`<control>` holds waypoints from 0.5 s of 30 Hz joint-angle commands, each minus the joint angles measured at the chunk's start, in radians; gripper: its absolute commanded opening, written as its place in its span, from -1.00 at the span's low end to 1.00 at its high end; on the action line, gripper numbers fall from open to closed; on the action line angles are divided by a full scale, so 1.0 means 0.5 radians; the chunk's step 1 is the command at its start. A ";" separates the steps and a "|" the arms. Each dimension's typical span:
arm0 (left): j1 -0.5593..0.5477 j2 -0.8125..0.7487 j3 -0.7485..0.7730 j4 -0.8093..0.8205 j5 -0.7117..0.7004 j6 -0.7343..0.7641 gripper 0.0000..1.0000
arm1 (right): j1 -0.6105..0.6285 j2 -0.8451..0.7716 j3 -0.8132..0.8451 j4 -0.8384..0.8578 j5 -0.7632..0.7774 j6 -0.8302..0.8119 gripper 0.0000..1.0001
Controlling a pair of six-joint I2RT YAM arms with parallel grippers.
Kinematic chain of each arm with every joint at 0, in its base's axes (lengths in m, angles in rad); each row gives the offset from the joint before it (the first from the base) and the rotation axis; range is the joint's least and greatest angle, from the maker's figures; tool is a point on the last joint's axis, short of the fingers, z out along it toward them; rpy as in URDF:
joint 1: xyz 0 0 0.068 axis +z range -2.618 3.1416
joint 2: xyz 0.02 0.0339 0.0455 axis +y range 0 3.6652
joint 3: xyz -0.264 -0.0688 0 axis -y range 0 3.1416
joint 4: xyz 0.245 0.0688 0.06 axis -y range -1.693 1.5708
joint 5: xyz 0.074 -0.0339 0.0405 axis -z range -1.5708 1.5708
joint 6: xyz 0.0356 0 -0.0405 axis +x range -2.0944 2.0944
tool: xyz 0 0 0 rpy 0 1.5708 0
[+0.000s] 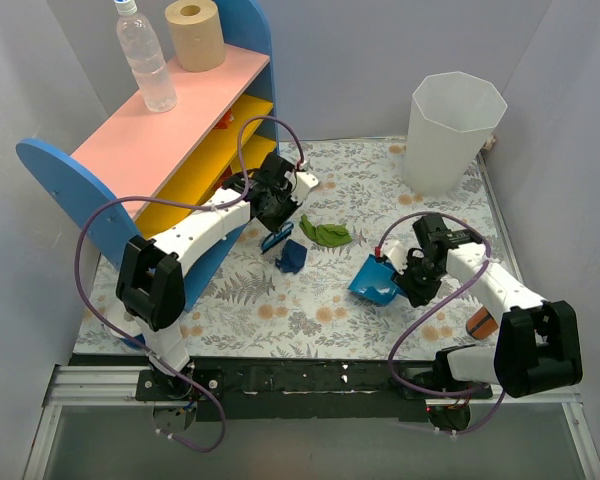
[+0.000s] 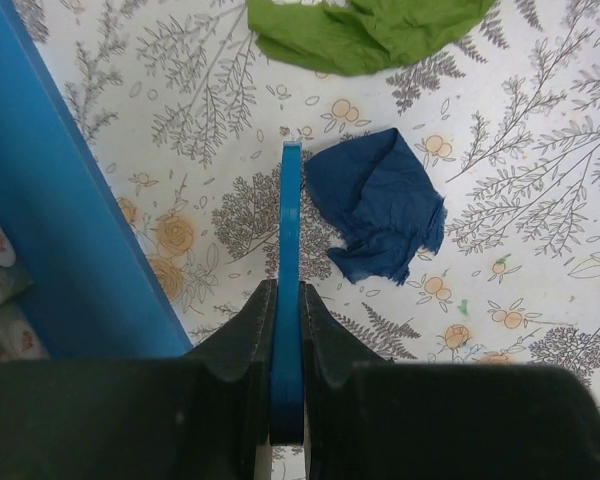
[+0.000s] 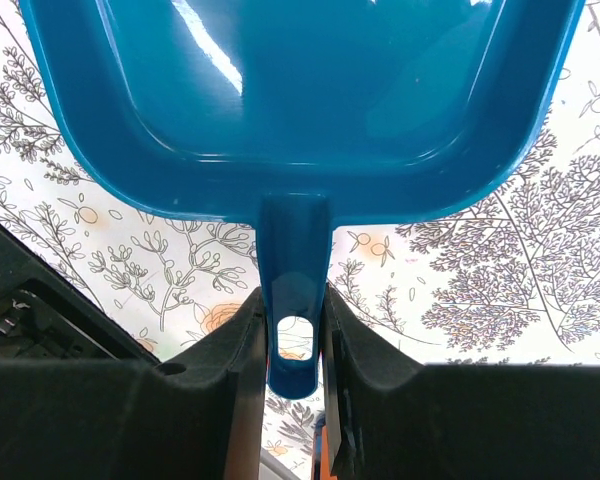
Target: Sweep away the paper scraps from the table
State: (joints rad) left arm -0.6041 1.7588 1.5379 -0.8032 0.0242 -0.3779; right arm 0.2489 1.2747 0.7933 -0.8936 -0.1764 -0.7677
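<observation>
Left end effector (image 2: 287, 292) clamps brush (image 2: 291, 200) (right end effector (image 3: 293, 300): dustpan (image 3: 310, 100)).

A clear bottle (image 1: 146, 62) and a paper roll (image 1: 195, 35) stand on the pink-topped shelf (image 1: 170, 125), back left. A tall white bin (image 1: 450, 130) stands back right. Nearer the front are a blue dustpan (image 1: 373, 282) and a small blue brush (image 2: 291, 250).

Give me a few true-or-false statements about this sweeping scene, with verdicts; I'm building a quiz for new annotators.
1. The left gripper is shut on the hand brush. True.
2. The navy paper scrap lies inside the dustpan. False: it lies on the table beside the brush.
3. The right gripper grips the dustpan's handle. True.
4. The green paper scrap is in the white bin. False: it lies on the table.
</observation>
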 commanded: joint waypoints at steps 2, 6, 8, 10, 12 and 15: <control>-0.007 0.069 -0.035 0.029 0.071 -0.045 -1.00 | -0.004 0.031 0.122 -0.054 0.018 -0.002 -0.91; -0.025 0.219 0.072 0.020 0.298 -0.131 -1.00 | -0.004 0.022 0.067 -0.047 0.098 -0.032 -0.97; -0.031 0.323 0.185 0.008 0.473 -0.195 -1.00 | -0.007 0.003 0.009 -0.035 0.138 -0.078 -0.97; -0.044 0.400 0.280 0.011 0.644 -0.281 -1.00 | -0.004 0.003 -0.028 -0.023 0.205 -0.118 -0.97; -0.044 0.492 0.449 -0.001 0.816 -0.327 -1.00 | -0.001 0.003 -0.071 0.002 0.251 -0.149 -0.97; -0.047 0.544 0.648 -0.032 1.199 -0.376 -1.00 | -0.001 0.003 -0.056 0.002 0.236 -0.143 -0.97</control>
State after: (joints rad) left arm -0.6178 2.0186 1.7435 -0.8047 0.3344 -0.5041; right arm 0.2489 1.2907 0.7650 -0.8913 -0.0807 -0.8104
